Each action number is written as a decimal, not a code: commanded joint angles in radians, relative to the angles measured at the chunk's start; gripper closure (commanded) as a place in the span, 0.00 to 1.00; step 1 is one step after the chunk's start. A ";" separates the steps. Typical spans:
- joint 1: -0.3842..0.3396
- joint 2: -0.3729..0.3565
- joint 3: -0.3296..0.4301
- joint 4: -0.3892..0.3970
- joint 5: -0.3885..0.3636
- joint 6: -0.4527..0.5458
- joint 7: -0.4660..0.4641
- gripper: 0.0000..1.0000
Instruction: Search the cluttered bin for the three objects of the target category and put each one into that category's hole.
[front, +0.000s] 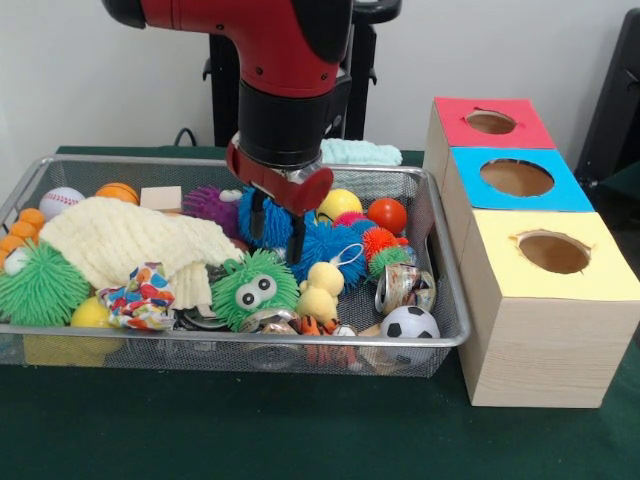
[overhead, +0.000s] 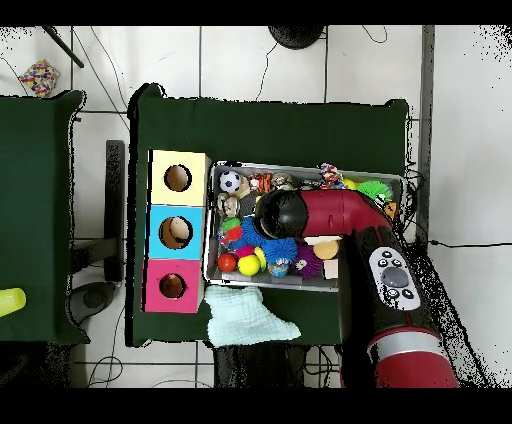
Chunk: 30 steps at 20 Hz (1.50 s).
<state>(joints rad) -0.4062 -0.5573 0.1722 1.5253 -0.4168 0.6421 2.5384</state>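
Observation:
The wire mesh bin (front: 240, 340) is full of toys. A white polka-dot cloth (front: 140, 298) lies at its front left, next to a green puffer ball with eyes (front: 255, 288). A large cream knitted cloth (front: 130, 245) is spread over the left half. My gripper (front: 276, 247) is open and empty, with its black fingers (front: 297, 240) just above a blue puffer ball (front: 325, 250) at the bin's middle. The yellow-topped hole (front: 553, 252) is in the nearest box on the right. In the overhead view the arm hides the gripper; the bin (overhead: 290, 168), the polka-dot cloth (overhead: 330, 176) and the yellow hole (overhead: 178, 178) show.
The blue-topped hole (front: 516, 177) and the red-topped hole (front: 490, 122) lie behind the yellow one. A pale mint cloth (front: 360, 152) lies on the table outside the bin, also in the overhead view (overhead: 250, 315). Balls, cans and a yellow duck (front: 320, 295) crowd the bin.

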 joint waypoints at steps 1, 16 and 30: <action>0.000 0.002 0.073 0.076 -0.013 -0.023 -0.098 0.00; 0.106 0.059 0.018 0.038 -0.004 -0.109 0.054 0.00; 0.184 0.231 -0.055 -0.086 -0.016 -0.245 0.094 0.00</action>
<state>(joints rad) -0.2177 -0.4766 0.1455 1.5037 -0.4164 0.5150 2.5384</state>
